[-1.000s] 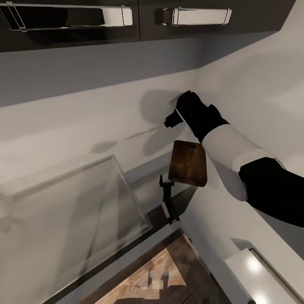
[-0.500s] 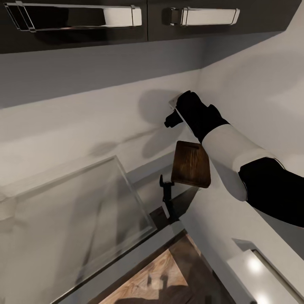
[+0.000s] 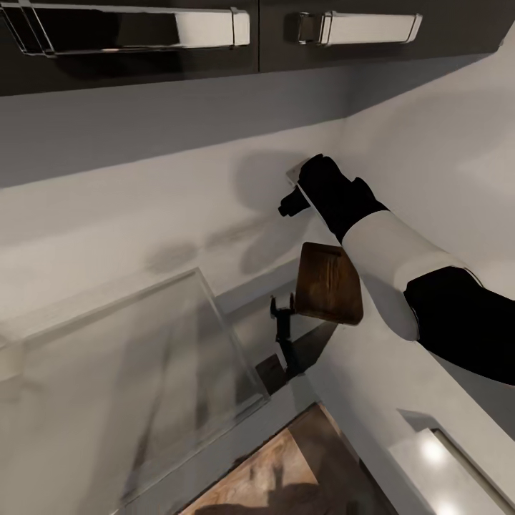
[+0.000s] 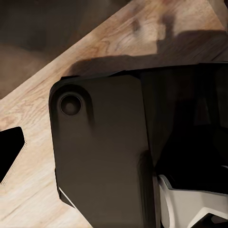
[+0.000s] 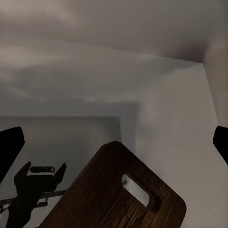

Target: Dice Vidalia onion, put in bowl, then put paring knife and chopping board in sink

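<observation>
The chopping board (image 3: 329, 285), dark brown wood with a slot hole near one edge, sits just under my right forearm in the head view, against pale grey surfaces near a corner. In the right wrist view the chopping board (image 5: 114, 194) lies ahead of my right gripper (image 5: 114, 142), below the line between its fingertips. The fingertips (image 5: 9, 147) stand far apart and nothing touches them. My right gripper (image 3: 291, 189) points toward the corner. In the left wrist view my left gripper (image 4: 114, 152) shows one black fingertip (image 4: 9, 152) far out at the picture's edge, over wooden floor.
Dark cabinet fronts with steel handles (image 3: 357, 27) run along the top. A clear glass panel (image 3: 129, 372) leans at lower left. A slim black gripper shape stands beside the board. Wooden floor (image 3: 286, 479) shows below. My own dark base (image 4: 99, 156) blocks the left wrist view.
The whole picture has slid right, so the camera turned. The board shifted right with the scene, while my right arm kept its place in the view.
</observation>
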